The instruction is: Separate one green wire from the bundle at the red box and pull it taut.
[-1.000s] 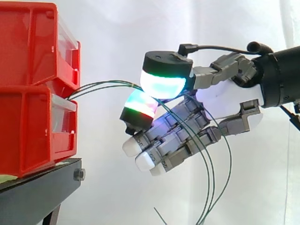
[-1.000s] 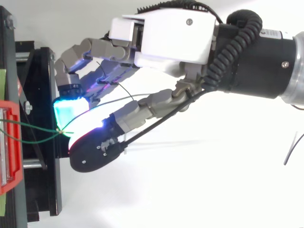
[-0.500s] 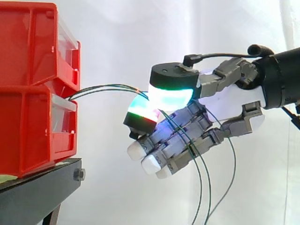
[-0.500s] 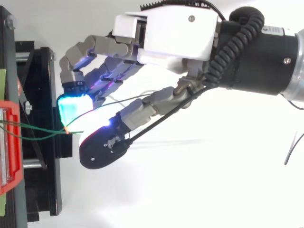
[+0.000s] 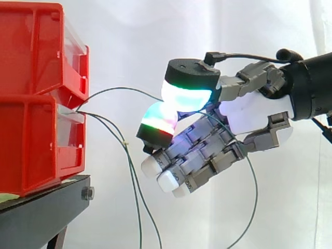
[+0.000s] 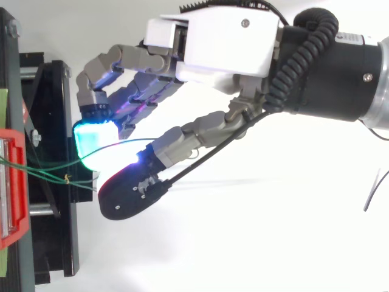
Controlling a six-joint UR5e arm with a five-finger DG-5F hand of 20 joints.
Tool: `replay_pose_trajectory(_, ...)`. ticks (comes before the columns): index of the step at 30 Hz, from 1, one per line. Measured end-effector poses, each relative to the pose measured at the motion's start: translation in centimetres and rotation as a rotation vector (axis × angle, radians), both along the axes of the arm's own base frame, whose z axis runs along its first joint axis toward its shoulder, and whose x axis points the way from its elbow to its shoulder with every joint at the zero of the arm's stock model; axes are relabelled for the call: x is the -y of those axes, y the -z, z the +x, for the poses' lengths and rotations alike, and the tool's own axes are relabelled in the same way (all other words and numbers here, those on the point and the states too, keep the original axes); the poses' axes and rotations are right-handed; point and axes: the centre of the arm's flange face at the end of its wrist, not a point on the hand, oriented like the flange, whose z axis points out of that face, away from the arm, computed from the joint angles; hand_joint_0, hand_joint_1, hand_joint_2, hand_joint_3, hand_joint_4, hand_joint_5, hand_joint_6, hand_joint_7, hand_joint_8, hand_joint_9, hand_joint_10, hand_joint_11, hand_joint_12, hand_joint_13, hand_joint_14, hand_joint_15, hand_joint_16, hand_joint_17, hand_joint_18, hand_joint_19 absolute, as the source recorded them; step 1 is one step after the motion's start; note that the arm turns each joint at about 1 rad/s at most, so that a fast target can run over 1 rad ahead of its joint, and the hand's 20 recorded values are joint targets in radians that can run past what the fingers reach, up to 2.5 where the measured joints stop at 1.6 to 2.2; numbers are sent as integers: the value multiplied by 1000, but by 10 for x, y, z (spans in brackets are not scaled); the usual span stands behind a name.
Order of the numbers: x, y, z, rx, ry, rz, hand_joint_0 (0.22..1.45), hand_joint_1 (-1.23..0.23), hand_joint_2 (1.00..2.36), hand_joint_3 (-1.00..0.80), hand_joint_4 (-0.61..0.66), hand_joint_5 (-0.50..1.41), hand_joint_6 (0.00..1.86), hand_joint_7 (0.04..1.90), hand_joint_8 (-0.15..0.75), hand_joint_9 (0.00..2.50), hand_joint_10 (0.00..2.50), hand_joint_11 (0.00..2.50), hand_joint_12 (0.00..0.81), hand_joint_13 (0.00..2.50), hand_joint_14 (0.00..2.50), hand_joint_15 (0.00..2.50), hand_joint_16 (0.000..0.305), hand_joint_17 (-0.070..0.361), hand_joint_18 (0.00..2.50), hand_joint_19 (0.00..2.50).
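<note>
Fingers (image 5: 157, 120): curled, pinching one green wire (image 5: 121, 88) at 9 o'clock of hand (image 5: 249, 116).
Risk: thin wire may slip from the pinch under pull.

Side view, lower left: the black stand (image 5: 46, 207), with a bolt (image 5: 87, 193) in its near corner. The lower bin (image 5: 31, 145), red, rests directly on the stand's top. The upper bin (image 5: 31, 46), also red, is stacked on it.
</note>
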Motion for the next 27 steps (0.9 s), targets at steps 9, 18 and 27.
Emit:
replay_pose_trajectory(9, 0, 0, 0, 1, 0, 0, 490, -675, 1000, -500, 251, -162, 715, 1166, 337, 760, 6, 247, 426, 737, 7, 244, 50, 112, 592, 363)
replay_pose_trajectory(18, -1, -2, 0, 3, -1, 0, 473, -628, 1000, -500, 265, -150, 672, 1209, 348, 766, 6, 244, 436, 730, 7, 247, 52, 117, 586, 378)
replay_pose_trajectory(27, 0, -3, 0, 4, 0, 0, 608, -686, 1007, -409, 213, -157, 719, 1248, 326, 767, 7, 249, 401, 709, 8, 252, 46, 103, 547, 393)
